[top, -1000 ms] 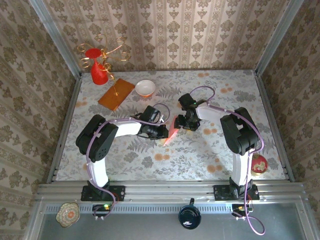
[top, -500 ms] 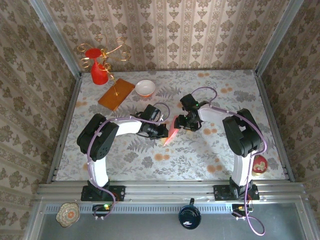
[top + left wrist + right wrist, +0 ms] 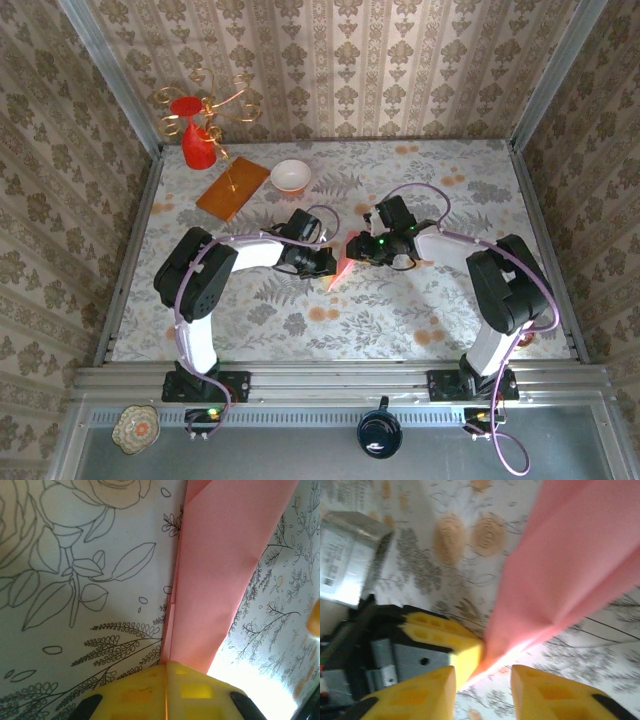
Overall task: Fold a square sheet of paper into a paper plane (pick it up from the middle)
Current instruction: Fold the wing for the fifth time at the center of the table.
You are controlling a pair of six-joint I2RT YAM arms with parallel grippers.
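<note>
Two grippers meet at one strip of pink paper (image 3: 342,268) mid-bench.

Left gripper (image 3: 325,262): fingers pressed together, pinching the paper's near end. In its wrist view the paper (image 3: 225,580) comes out from btwn the yellow tips and runs straight ahead, long axis in line w/ the gripper's reach. A fold edge slants across it. Floral bench (image 3: 75,580) lies to its left.

Right gripper (image 3: 358,250): sits on the opposite side, facing the left one. In its wrist view its fingers (image 3: 420,695) stand apart w/ a clear gap and nothing btwn them. The paper (image 3: 570,570) lies ahead and off to its right, w/ its low corner just beyond the gap, beside the left gripper's tip. View is blurred, so whether it touches the paper: can't tell.

Judgement: the key relation is that the paper's free edge sits just ahead of the right gripper, long axis at a slant to that gripper's reach. Left is the holder. Right is prob. the one to pinch or press the next fold. Risk: a skewed bite gives a crooked crease.
</note>
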